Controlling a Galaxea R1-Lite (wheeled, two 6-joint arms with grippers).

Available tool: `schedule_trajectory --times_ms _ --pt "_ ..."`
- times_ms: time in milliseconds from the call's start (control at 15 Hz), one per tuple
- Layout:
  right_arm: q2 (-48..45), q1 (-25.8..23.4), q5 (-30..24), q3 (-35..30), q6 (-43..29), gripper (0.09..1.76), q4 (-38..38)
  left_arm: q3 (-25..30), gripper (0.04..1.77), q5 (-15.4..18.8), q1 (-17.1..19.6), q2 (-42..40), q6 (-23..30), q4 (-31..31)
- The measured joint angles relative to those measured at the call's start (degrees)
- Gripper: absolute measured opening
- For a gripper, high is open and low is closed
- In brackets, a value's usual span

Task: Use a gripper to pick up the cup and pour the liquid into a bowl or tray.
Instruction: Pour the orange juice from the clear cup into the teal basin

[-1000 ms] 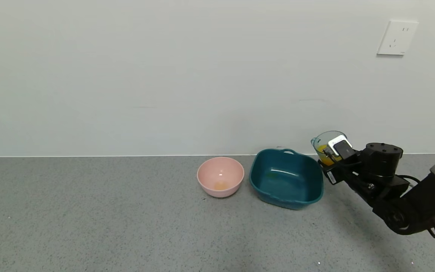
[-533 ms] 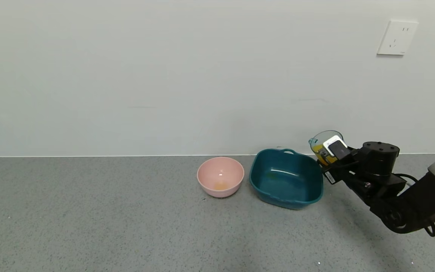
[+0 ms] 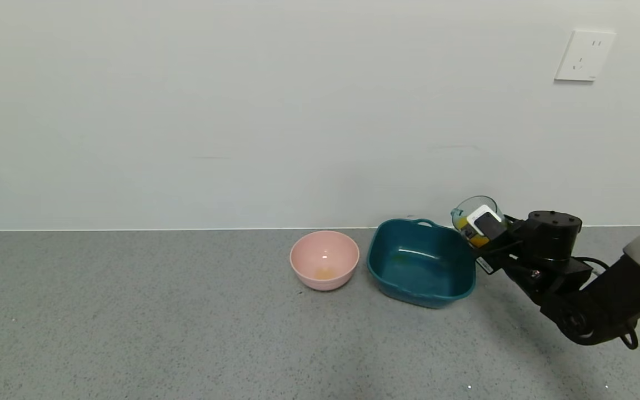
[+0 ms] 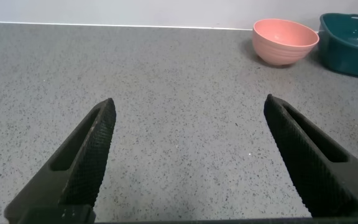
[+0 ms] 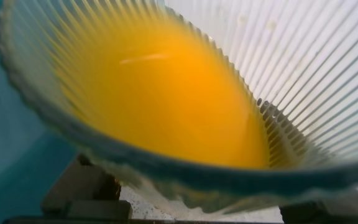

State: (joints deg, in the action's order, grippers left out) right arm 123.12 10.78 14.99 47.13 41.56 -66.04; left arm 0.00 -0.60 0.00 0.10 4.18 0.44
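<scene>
Since the earlier frame the right gripper [image 3: 478, 226], pinching the cup [image 3: 473, 216], has stayed by the teal tub's [image 3: 420, 261] right rim, centre-right of frame; tilt slowly so the liquid [image 5: 166, 93] lands inside. Left gripper [image 4: 188, 155] idles, spread

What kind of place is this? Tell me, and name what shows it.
Probably a bare indoor test bench, not a lived-in kitchen: a grey speckled counter against a plain white wall with a wall socket, and only a pink bowl, a teal tub and a cup of orange liquid.
</scene>
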Motion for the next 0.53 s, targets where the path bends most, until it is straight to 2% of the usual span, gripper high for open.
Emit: schedule_trajectory --times_ms 533 --pt "0.1 2.1 3.4 0.9 6.3 1.35 -0.1 0.0 1.72 0.0 0.0 0.0 0.0 0.0"
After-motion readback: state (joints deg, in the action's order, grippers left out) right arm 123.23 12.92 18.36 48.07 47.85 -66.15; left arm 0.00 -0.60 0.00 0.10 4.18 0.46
